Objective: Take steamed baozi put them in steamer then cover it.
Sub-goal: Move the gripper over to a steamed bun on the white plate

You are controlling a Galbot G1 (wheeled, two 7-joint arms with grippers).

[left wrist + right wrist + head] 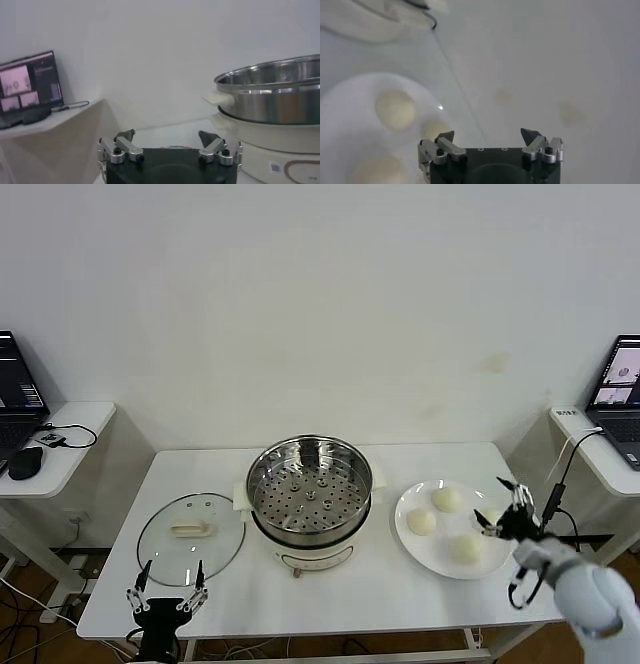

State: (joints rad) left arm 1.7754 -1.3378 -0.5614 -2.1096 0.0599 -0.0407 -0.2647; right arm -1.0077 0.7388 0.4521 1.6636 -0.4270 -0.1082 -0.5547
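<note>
While the round stainless-steel steamer [309,502] sits mid-table showing only its bare perforated tray, the pale cream steamed baozi [447,499] lie on a flat white plate [408,529] just to its right. On the steamer's left, a clear glass cover [190,538] with a cream handle rests flat on the white table [400,594]. Near the front edge, the left gripper [168,589] hangs with fingers apart; the right gripper [505,509], fingers spread, hovers over the plate's right rim.

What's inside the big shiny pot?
Inside the steamer there is only a metal tray full of little holes, no buns. Whatever lies under that tray is hidden.
</note>
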